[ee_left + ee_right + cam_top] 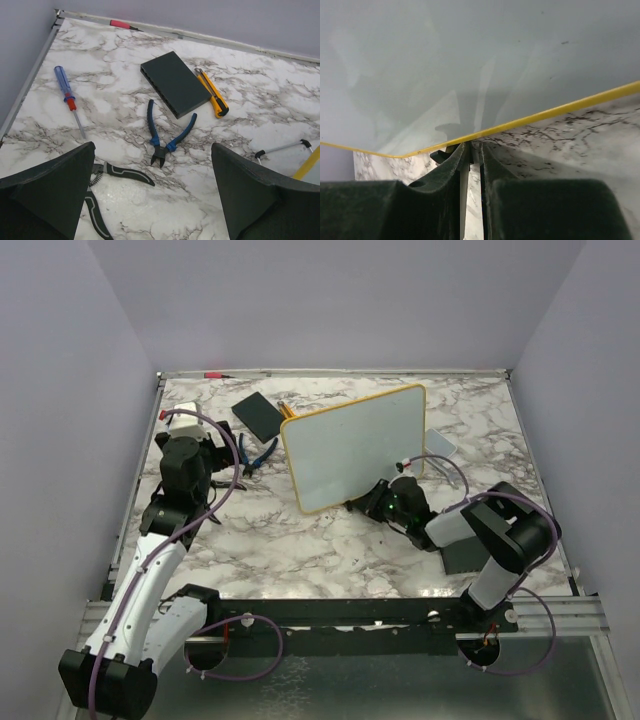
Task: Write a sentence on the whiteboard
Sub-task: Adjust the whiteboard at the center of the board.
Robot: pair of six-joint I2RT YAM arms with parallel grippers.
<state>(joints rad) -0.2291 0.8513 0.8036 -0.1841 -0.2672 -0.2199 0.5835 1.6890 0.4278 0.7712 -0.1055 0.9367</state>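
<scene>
Standing propped at a tilt on the marble worktop (300,540), about mid-width but nearer the far edge, whiteboard (355,445) shows its white face and yellow frame to the overhead camera, with the far right corner highest. Right gripper (380,502) sits low at the board's near bottom edge, toward its right corner. In the wrist view the fingers (455,160) are almost together with only a slit between them and the tips right at the yellow frame; possibly pinching it, cannot tell from this angle. Left gripper (152,200) is well apart from the board, over the left side of the worktop, jaws spread wide. Below it lie blue-handled pliers (167,137) and a black box (175,82) with a yellow utility knife (212,92) just beside its right edge. A blue-and-red screwdriver (67,95) lies toward the left edge, and a black-handled tool (112,172) is near the left finger. Red pen (120,23) lies along the far edge rail. Black square pad (463,558) sits near the right edge by the right arm.
</scene>
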